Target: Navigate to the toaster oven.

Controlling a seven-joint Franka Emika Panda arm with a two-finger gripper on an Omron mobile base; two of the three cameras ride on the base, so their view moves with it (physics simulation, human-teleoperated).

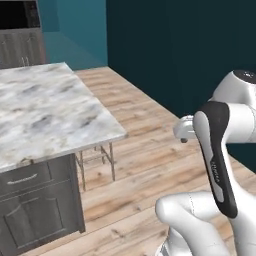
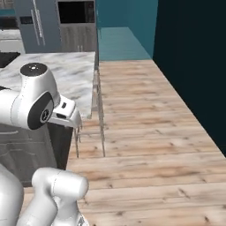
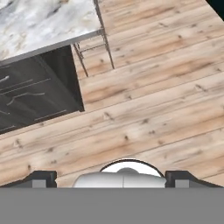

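Observation:
The toaster oven is out of view. My gripper (image 3: 111, 178) hangs over the wooden floor (image 3: 144, 109), beside the corner of a marble-topped island (image 3: 39, 22). Its two dark fingertips (image 3: 43, 177) stand wide apart at the bottom of the hand view with nothing between them, so it is open. The hand also shows at the end of the folded arm in the left base view (image 1: 183, 129) and the right base view (image 2: 70, 115).
The island (image 1: 45, 110) has dark grey drawers and doors (image 1: 30, 200) below, and metal stool legs (image 1: 97, 160) under its overhang. A dark teal wall (image 1: 170, 45) bounds the floor on the right. Far back, a built-in black-glass oven (image 2: 76, 12) sits in grey cabinetry.

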